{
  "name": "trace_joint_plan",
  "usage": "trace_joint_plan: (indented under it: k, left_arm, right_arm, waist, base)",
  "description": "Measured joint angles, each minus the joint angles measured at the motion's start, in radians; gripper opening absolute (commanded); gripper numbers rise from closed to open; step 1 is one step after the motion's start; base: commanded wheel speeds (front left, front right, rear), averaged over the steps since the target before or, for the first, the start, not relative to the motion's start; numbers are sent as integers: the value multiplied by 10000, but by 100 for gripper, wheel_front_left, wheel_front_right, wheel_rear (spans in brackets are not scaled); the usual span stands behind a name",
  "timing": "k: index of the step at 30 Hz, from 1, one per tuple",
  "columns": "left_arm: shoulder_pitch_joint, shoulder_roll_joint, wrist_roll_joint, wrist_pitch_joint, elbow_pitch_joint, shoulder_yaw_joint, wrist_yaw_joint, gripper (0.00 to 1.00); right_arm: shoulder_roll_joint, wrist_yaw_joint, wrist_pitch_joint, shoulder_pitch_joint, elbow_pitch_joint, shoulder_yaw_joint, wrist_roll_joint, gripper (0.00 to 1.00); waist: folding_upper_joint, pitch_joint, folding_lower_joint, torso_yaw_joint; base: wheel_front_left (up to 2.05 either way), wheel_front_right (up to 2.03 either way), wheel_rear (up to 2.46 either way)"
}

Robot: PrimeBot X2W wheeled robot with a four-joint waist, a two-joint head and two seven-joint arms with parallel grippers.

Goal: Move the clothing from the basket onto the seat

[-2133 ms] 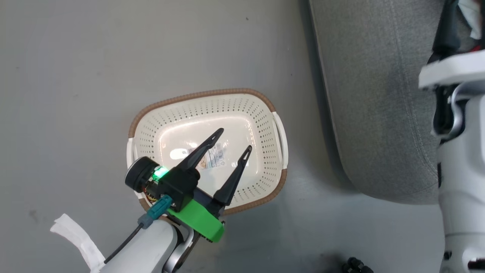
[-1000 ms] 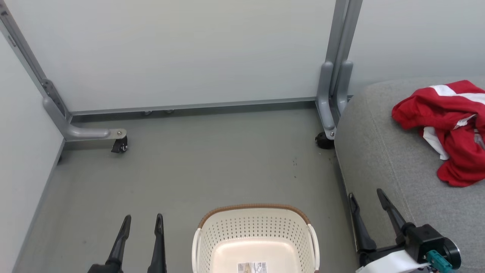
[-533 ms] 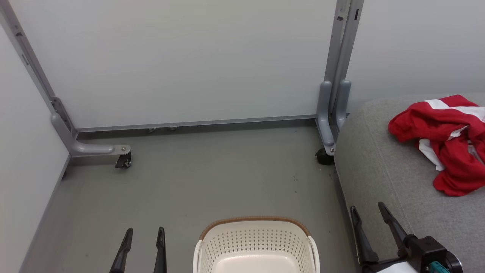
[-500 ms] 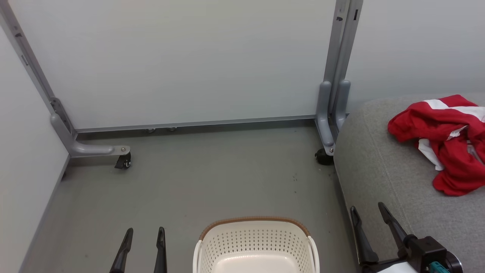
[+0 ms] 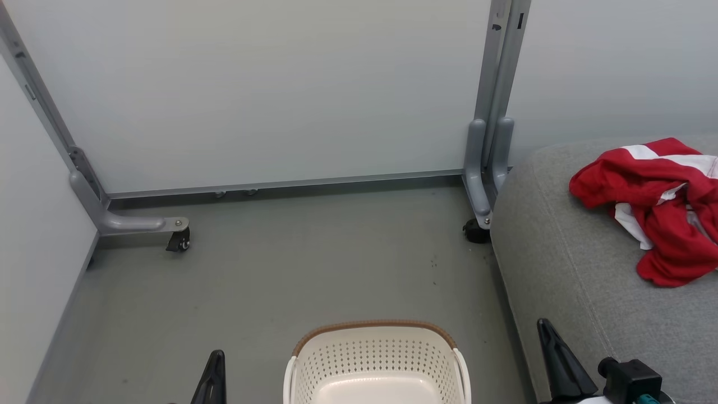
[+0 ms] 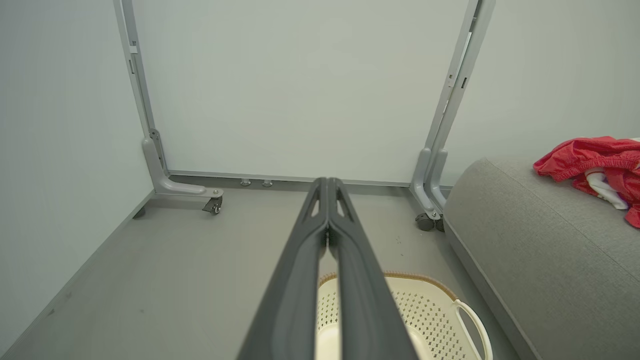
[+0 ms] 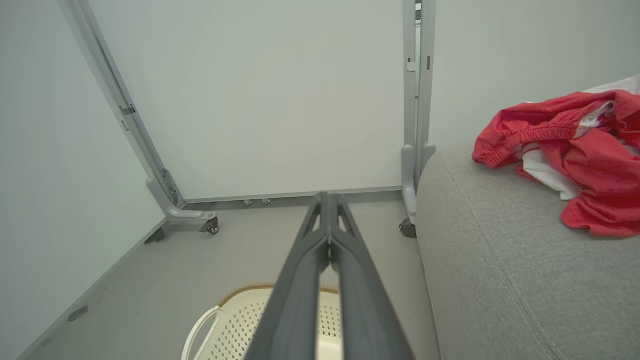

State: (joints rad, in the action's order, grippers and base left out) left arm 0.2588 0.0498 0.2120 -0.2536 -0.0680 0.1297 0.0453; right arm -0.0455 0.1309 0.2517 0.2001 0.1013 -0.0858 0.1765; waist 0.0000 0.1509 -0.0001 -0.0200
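- Since half a second ago, both pairs of my fingers have gone from spread to pressed together. My left gripper (image 5: 215, 373) shows as one dark blade at the lower left and my right gripper (image 5: 552, 356) the same at the lower right; neither pinches anything
- The head camera has also shifted a little, so the slight slide of the room is not the things moving
- The clothing (image 5: 653, 207) lies in a crumpled red and white heap on the seat (image 5: 561, 264), toward its right side and well apart from both grippers
- The basket (image 5: 373, 356) stands on the floor (image 5: 269, 292) between my grippers, near the seat's edge. The part of its inside that I can see holds no fabric, though its near end is cut off
- I cannot tell whether the heap is one garment or two
- I judge the carrying done and this the closing step, with my fingers empty
- The next move calls for a look into the basket's near end: if red fabric is left, spread the fingers and reach in; if not, hold still
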Motion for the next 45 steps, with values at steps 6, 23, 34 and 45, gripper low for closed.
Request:
trace_joint_plan:
  k: [6,23,34,45]
  left_arm:
    - [-85,23,1235,242,-125,-90,36,0]
    - [-906,144,4259,871,-589,-412,228,0]
    - [-1325,221,5952,1218,-740,-635,337,0]
    - [-1712,244,7373,1559,-928,-849,422,0]
  right_arm:
    - [-50,0,-234,-117,130,73,1275,0]
    - [-215,-2,-842,-777,433,297,4381,0]
    - [-259,-2,-1204,-1103,581,454,6071,0]
    - [-286,-4,-1547,-1462,713,627,7566,0]
  waist:
    - [0,-75,1,9]
    - [0,-286,0,36]
    - [0,-424,0,54]
    - [0,-563,1,72]
  base:
    - [0,0,0]
    - [0,0,0]
    - [0,0,0]
    - [0,0,0]
